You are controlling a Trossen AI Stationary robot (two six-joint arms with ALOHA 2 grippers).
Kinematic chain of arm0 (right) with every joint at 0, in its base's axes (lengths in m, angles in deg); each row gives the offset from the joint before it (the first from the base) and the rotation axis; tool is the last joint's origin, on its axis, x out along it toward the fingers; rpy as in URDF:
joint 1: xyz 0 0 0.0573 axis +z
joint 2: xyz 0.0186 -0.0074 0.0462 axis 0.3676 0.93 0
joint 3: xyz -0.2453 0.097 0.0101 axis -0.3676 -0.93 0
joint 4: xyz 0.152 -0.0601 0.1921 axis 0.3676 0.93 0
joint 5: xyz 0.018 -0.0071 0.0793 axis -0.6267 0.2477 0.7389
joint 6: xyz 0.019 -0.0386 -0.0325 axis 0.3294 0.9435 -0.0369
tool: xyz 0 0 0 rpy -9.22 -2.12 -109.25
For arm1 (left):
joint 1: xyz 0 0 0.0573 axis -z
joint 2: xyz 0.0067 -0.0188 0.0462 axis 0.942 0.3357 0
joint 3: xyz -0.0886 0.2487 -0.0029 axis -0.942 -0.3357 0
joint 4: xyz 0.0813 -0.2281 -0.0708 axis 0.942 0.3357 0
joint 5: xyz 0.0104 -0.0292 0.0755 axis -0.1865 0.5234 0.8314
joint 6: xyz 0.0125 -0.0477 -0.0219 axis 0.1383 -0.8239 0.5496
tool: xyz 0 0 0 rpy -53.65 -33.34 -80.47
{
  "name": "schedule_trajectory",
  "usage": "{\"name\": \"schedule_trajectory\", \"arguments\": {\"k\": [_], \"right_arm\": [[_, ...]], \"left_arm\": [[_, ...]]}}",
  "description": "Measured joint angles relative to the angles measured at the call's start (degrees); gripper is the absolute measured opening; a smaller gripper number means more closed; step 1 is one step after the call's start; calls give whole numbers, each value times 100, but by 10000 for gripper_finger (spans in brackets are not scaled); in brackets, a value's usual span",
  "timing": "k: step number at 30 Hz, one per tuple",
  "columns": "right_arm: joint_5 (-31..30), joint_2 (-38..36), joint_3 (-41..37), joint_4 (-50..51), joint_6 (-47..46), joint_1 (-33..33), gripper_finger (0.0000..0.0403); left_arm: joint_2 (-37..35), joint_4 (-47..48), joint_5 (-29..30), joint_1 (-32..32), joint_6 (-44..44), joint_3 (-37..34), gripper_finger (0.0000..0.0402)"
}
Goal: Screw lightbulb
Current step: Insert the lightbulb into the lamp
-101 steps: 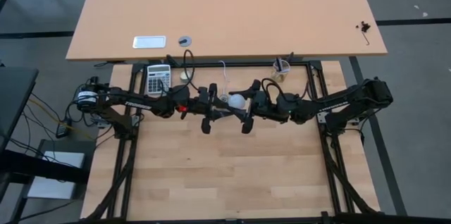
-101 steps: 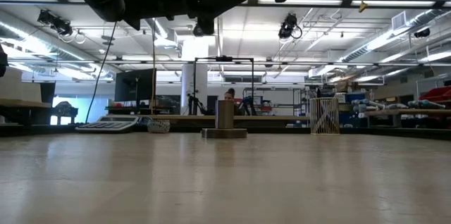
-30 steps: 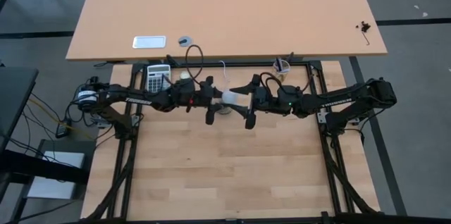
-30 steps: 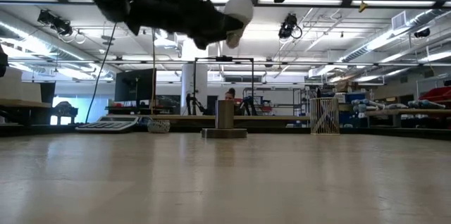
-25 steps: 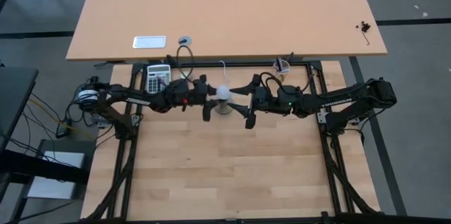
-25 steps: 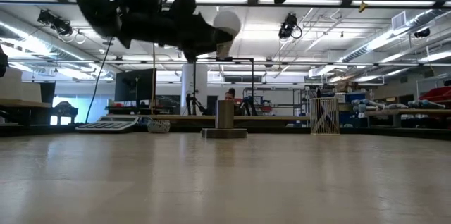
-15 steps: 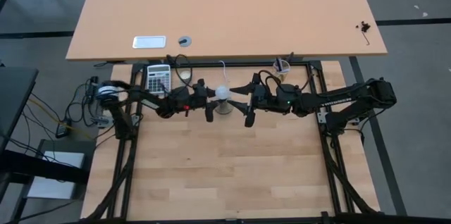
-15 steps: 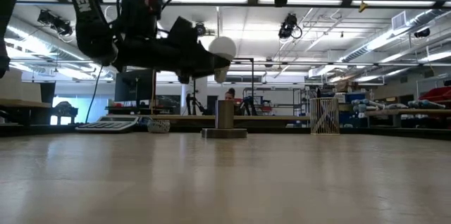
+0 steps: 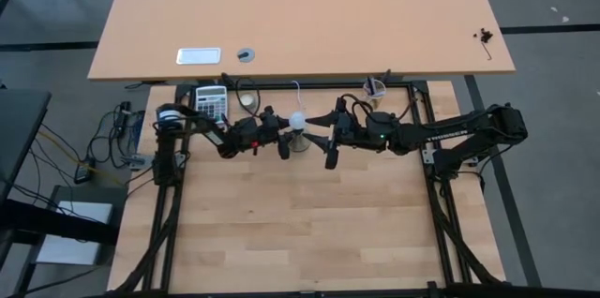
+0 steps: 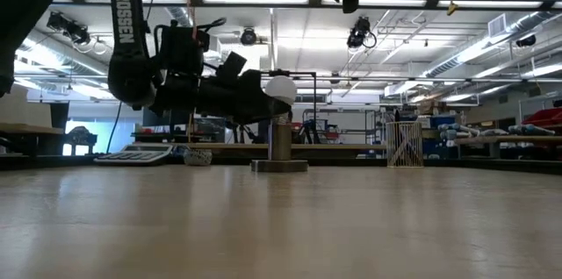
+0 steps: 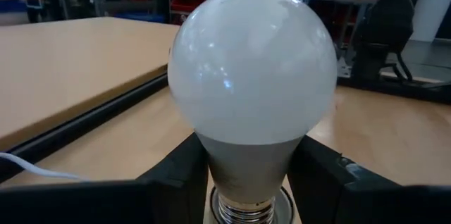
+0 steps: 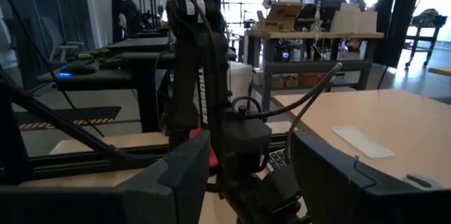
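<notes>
The main risk is a cross-threaded or jammed start. The left end effector [image 9: 284, 141], left of centre in the high view, holds the lightbulb [image 9: 297, 123] by its neck, and the screw end must meet the socket [image 10: 280, 146] squarely. In the low view the globe sits just above the grey socket post at mid-frame, seemingly touching or about to touch it, though whether the thread has caught I cannot tell. If the bulb comes in tilted, or off the socket's axis, turning it could bind the thread or push the unheld socket base across the tabletop [image 9: 309, 223]. A grip on a smooth, tapering neck could also slip as torque builds, so the bulb would spin in the fingers rather than in the thread.

The left end effector is clamped on the lightbulb: in the left wrist view its two dark fingers [image 11: 184, 168] press either side of the pale neck just under the globe, with the metal screw end at the frame's bottom centre. The bulb thus lies between the fingertips, globe pointing up.

To the right of centre in the high view, the right end effector [image 9: 328, 139] hangs well above the socket, fingers apart and holding nothing; a stray brush from it could knock the bulb off line.
</notes>
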Motion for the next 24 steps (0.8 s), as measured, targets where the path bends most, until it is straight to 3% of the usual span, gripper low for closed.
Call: {"name": "schedule_trajectory", "arguments": {"k": [16, 20, 24], "right_arm": [[-25, 117, 8, 3, -150, -40, 180], [-302, 431, 60, 78, -511, -196, 133], [-613, 842, 314, 527, -734, -408, 55]], "left_arm": [[243, -25, 75, 4, 22, 140, 156], [246, 1, 140, 4, 48, 140, 156], [246, 3, 174, 7, 127, 140, 156]]}}
